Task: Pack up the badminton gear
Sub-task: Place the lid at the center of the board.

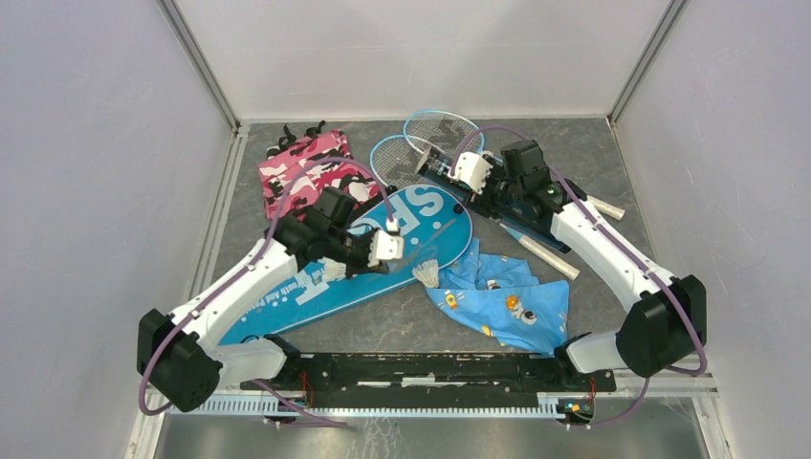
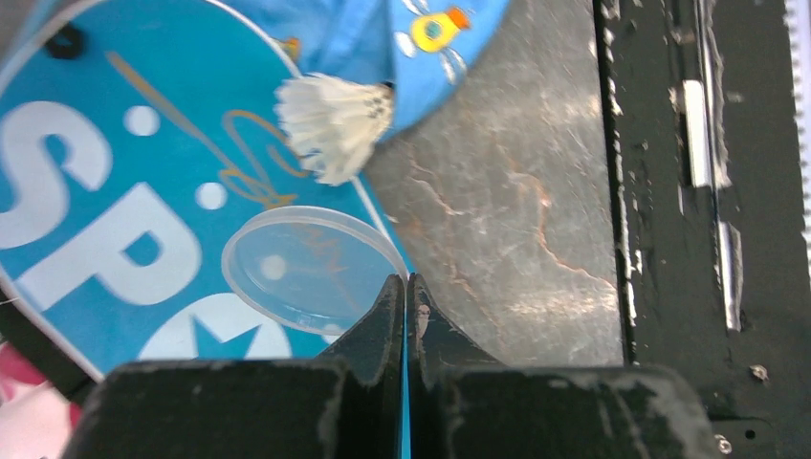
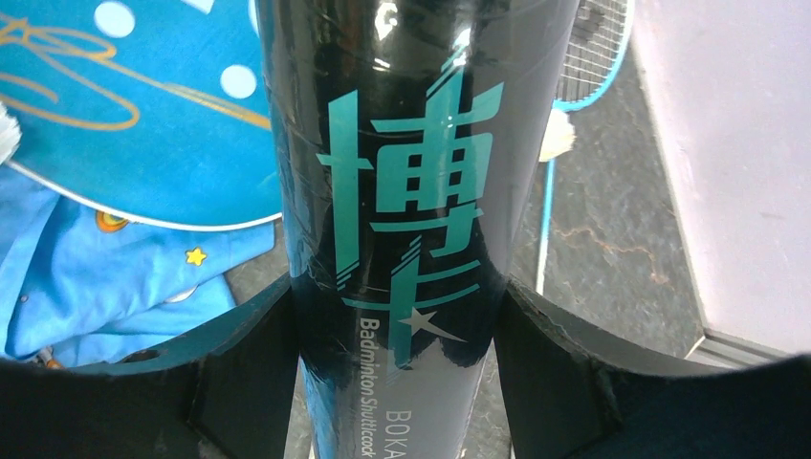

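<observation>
While the left tool [image 2: 405, 287] is pinched fully closed at the rim of a clear lid [image 2: 306, 263] held above the blue SPORT cover [image 2: 115, 191], the right tool [image 3: 397, 292] stands wide, clamping the black tube [image 3: 411, 143] above the racquets [image 1: 421, 143] near the far edge of the table [image 1: 593, 163]. Both arms stretch forward, angled inward.

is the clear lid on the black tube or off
Off: the clear lid is pinched in the left jaws over the blue cover, apart from the black tube in the right jaws.
</observation>
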`<state>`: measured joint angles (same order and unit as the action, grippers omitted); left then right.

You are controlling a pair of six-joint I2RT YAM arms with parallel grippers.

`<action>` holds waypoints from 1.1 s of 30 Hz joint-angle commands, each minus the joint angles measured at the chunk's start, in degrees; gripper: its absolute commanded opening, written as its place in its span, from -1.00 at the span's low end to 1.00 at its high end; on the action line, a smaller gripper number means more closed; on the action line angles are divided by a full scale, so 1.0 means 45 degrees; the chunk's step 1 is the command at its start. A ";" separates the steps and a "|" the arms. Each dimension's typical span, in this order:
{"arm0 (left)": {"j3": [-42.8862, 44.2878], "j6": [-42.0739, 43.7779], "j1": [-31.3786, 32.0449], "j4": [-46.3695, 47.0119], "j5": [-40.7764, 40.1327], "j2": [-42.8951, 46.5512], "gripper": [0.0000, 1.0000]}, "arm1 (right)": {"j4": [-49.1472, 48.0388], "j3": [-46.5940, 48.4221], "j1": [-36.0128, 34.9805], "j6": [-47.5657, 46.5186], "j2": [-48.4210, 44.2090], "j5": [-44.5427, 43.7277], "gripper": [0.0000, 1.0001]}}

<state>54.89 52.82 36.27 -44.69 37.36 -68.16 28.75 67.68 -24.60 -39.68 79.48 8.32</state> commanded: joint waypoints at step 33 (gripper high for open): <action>-0.0717 -0.2502 0.5010 0.1163 -0.5328 -0.1554 0.32 | -0.1178 -0.0981 0.0768 0.0496 -0.1287 0.0839 -0.90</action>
<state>48.14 45.32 59.96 -38.94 13.87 -79.05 26.59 63.18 -21.30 -36.51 76.23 10.48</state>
